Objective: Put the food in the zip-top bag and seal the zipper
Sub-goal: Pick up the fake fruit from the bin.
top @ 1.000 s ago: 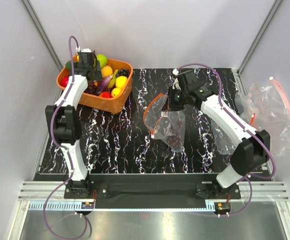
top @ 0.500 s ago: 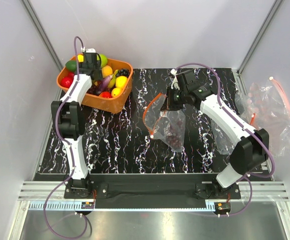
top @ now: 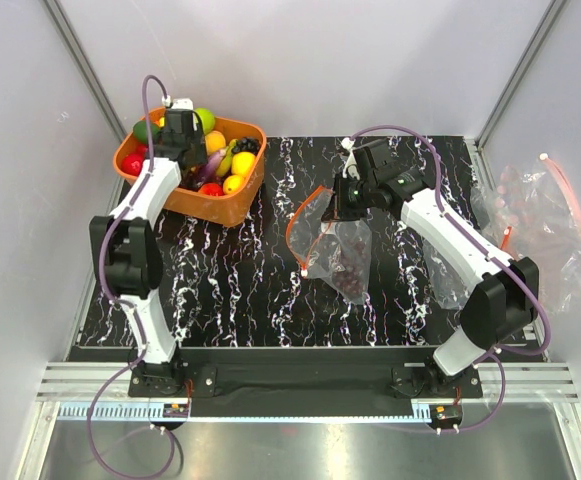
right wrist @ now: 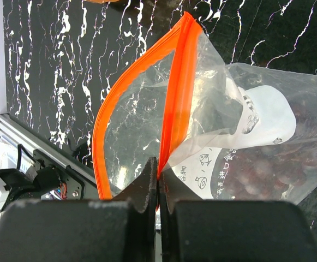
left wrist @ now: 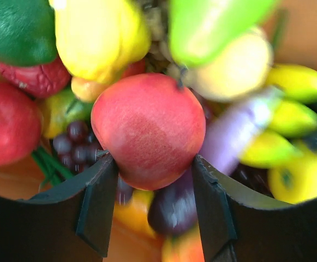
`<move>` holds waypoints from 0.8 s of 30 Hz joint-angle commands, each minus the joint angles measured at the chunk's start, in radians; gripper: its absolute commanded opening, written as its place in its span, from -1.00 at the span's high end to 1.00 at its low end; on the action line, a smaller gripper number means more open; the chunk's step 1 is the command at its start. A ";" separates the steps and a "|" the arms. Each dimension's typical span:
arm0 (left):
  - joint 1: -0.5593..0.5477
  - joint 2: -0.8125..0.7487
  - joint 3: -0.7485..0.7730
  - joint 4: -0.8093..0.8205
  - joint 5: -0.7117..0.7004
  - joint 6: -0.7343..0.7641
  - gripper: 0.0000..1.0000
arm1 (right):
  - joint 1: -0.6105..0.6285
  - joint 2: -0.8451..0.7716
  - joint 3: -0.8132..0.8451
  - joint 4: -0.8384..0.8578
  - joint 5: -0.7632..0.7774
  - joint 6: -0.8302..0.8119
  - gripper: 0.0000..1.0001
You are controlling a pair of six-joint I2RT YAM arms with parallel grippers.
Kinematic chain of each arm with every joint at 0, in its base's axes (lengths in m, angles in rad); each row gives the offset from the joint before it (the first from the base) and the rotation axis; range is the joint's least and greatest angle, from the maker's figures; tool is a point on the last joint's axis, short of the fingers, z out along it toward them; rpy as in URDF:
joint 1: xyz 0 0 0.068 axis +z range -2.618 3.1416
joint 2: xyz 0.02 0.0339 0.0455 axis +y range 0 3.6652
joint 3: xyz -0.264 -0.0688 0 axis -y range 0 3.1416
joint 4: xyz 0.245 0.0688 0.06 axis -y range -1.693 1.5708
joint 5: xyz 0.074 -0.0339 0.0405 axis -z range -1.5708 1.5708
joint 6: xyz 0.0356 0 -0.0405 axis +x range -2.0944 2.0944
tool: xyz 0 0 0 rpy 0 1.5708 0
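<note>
While your left gripper was up near the top of the orange basket at the far left of the table, its two dark fingers were pressed against either side of the red apple, so I judged it to be grasping that fruit, with grapes, a yellow piece and a green piece crowded below it. Your right gripper was clenched on the zipper, pinching one run of the orange-red strip and holding that edge up. The other run bowed away to the left, which left the mouth of the zip-top bag gaping. The bag hung near the middle of the table, well apart from the basket, and a dark purplish cluster, probably a grape bunch, lay in its lower part. The step in hand looked to be picking the next piece of food for loading. The next move called for you to carry the apple across to the open mouth, and let go only once it was inside the strip. Meanwhile the right side would need to hold the opening steady. Sealing was not yet due.
</note>
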 commanded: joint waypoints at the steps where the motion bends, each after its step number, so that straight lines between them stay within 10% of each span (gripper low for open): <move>1: -0.021 -0.179 -0.063 0.058 0.057 -0.018 0.34 | 0.006 -0.020 0.000 0.039 -0.018 -0.010 1.00; 24: -0.140 -0.703 -0.490 0.290 0.843 -0.308 0.31 | 0.007 0.005 0.046 0.023 0.017 0.015 1.00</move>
